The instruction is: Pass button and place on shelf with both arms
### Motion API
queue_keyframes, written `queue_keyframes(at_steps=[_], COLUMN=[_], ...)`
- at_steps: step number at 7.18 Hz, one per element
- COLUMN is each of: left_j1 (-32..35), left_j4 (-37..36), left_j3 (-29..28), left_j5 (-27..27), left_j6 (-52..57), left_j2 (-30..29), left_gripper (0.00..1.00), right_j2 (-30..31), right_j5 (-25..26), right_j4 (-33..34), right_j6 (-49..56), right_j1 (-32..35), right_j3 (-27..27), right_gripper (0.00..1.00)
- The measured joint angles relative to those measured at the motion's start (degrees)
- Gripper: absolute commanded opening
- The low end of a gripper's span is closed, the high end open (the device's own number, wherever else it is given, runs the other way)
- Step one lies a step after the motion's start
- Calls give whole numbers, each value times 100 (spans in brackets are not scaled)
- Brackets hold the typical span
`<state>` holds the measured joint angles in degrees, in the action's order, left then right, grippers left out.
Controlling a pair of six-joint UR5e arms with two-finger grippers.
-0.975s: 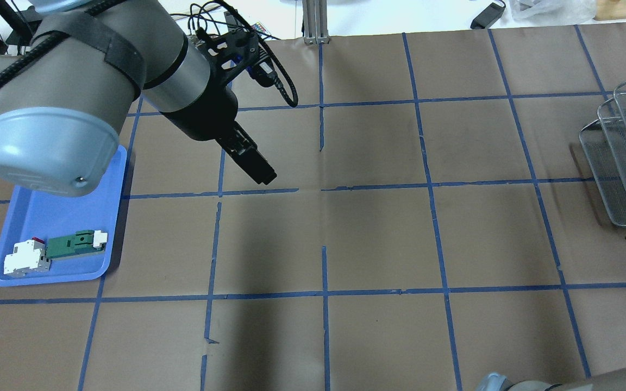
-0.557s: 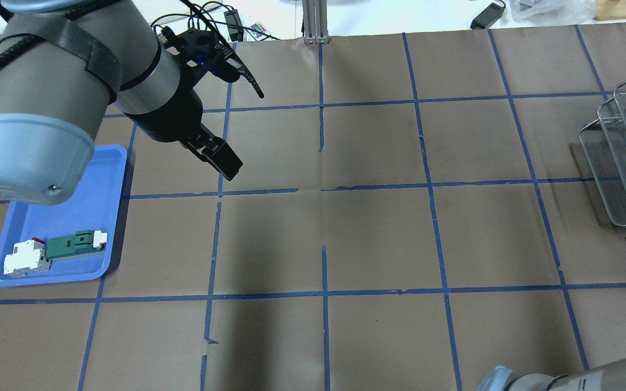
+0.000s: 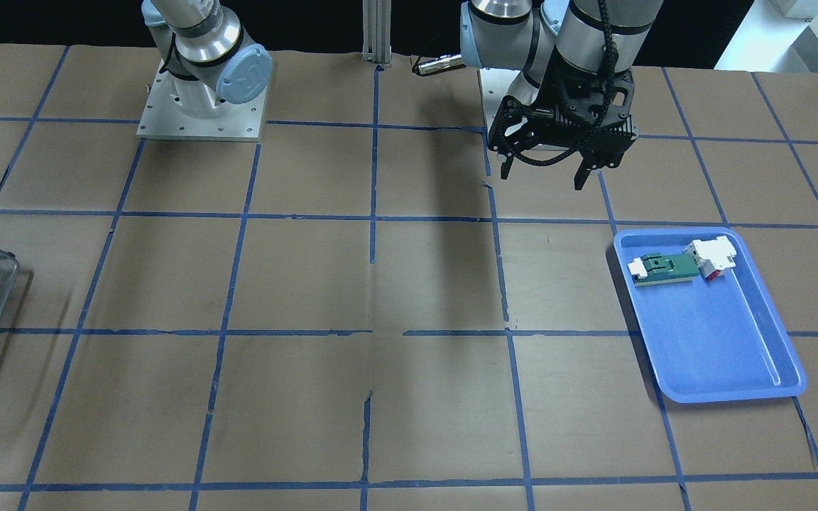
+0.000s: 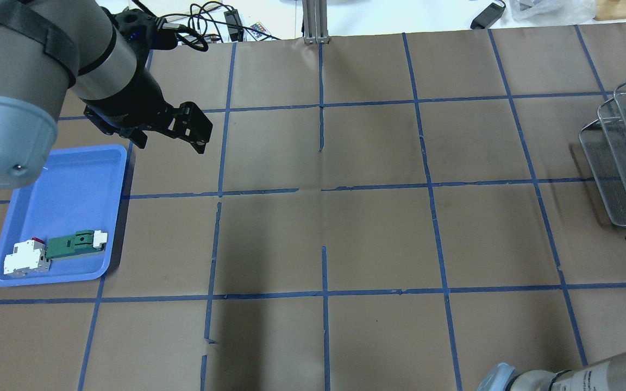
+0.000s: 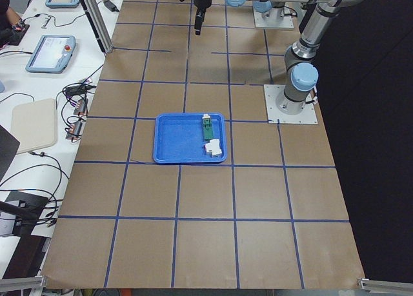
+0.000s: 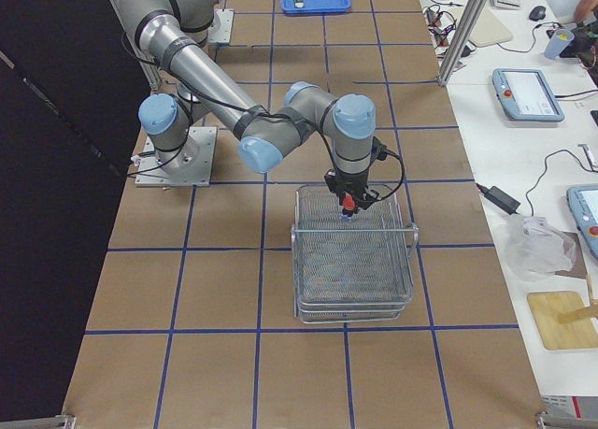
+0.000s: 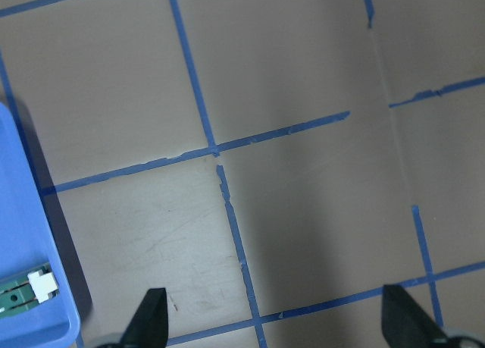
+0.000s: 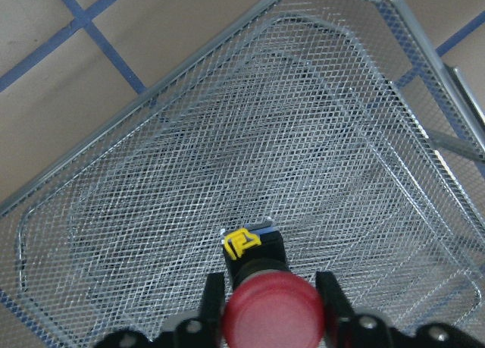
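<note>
The button (image 8: 267, 302), with its red cap, black body and yellow bit, sits between the fingers of my right gripper (image 8: 269, 291), which is shut on it. The gripper holds it just above the mesh floor of the shelf (image 8: 318, 136). In the exterior right view the right gripper (image 6: 348, 210) hangs over the far end of the shelf's top basket (image 6: 355, 261). My left gripper (image 4: 171, 142) is open and empty above the table, just right of the blue tray's far end. Its fingertips (image 7: 151, 318) stand wide apart in the left wrist view.
A blue tray (image 4: 68, 184) at the table's left holds a green-and-white connector piece (image 4: 71, 244) and a white block (image 4: 22, 259). The tray also shows in the front-facing view (image 3: 721, 348). The shelf (image 4: 625, 163) stands at the far right edge. Blue tape lines grid the brown table.
My left arm has drawn back leftward toward the blue tray, and its gripper has turned so both fingers show spread apart. The right arm's elbow at the bottom edge has shifted slightly.
</note>
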<state>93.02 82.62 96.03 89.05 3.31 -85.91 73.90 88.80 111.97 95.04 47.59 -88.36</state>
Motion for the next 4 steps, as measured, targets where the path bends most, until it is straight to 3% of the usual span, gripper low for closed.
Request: queue_keyframes(at_steps=[2,4], left_j1=[-10,-11], left_j4=[10,-37], left_j3=[-3,30], left_j5=[4,-15], left_j6=[-286,-318], left_j2=[1,-7], left_gripper=[100,100], right_j2=[108,415], right_j5=[-12,-23], right_j4=[-126,-478], right_j6=[-76,-672], right_j1=[26,240], right_j3=[-16,-73], right_gripper=[89,88])
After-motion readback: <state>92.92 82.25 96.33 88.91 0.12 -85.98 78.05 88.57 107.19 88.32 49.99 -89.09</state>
